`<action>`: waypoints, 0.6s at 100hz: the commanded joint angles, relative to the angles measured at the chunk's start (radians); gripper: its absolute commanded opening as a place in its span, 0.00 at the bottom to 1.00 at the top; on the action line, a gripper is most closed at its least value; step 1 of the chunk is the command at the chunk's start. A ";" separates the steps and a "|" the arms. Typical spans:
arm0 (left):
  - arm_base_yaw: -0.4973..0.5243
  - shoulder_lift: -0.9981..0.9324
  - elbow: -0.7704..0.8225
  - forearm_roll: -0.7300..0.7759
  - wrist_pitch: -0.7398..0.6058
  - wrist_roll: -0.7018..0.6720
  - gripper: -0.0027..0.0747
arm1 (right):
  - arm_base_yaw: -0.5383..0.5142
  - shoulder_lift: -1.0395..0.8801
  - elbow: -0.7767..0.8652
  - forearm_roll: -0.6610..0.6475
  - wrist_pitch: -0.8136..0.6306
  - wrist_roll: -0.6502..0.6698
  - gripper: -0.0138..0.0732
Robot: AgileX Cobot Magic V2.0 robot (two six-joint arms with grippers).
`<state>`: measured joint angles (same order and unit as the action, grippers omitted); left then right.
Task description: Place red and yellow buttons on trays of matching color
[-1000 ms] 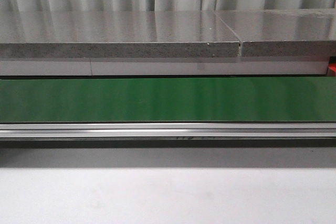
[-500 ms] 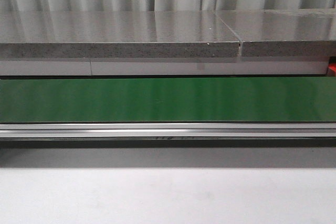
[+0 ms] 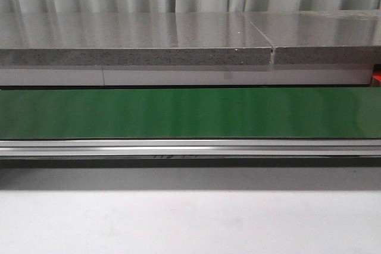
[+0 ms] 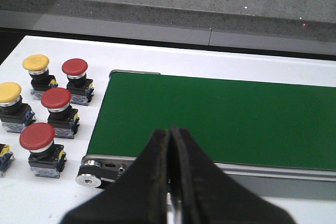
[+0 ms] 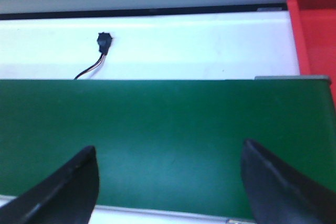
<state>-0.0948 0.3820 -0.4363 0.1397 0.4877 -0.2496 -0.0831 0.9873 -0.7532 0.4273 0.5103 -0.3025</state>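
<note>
1. Front view: a green conveyor belt (image 3: 190, 112) runs across the frame, with a metal rail (image 3: 190, 147) along its near edge and a grey stone-like slab (image 3: 137, 40) behind it. A white tabletop (image 3: 190, 221) fills the foreground. Neither arm appears here, and no buttons either.
2. Left wrist view: the left gripper (image 4: 170, 182) hovers over the near edge of the belt's end — its two dark fingers are pressed together with nothing between them.
3. Beside that end of the belt, on the white surface, stands a cluster of push buttons, all upright on their black bases. Three are red: one red button (image 4: 75, 67) farthest from the gripper, a second red button (image 4: 56, 98) in the middle, and a third red button (image 4: 37, 135) nearest.
4. Two yellow buttons sit on the outer side of the reds — one yellow button (image 4: 35, 63) farther back, another yellow button (image 4: 9, 93) closer. A further unit at the frame edge is cut off.
5. Right wrist view: the right gripper (image 5: 168, 182) is spread wide above the belt, holding nothing.
6. A red tray (image 5: 315, 30) lies just past the belt's end. A small black connector (image 5: 104, 40) with thin wires lies on the white surface beyond the belt.
</note>
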 commanded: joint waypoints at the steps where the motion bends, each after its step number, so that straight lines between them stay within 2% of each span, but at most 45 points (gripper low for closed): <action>1: -0.008 0.006 -0.026 0.004 -0.081 0.003 0.01 | 0.018 -0.070 0.022 0.013 -0.026 -0.013 0.79; 14: -0.008 0.006 -0.026 0.004 -0.081 0.003 0.01 | 0.021 -0.149 0.085 0.013 -0.001 -0.013 0.69; 45: -0.008 0.006 -0.026 0.004 -0.081 0.003 0.01 | 0.021 -0.273 0.109 0.012 0.013 -0.014 0.14; 52: -0.008 0.006 -0.026 0.004 -0.081 0.003 0.01 | 0.021 -0.273 0.109 0.012 0.014 -0.014 0.07; 60: -0.008 0.006 -0.026 0.004 -0.081 0.003 0.01 | 0.021 -0.273 0.109 0.012 0.021 -0.014 0.08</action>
<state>-0.0977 0.3820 -0.4363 0.1397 0.4877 -0.2496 -0.0647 0.7200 -0.6205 0.4273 0.5741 -0.3041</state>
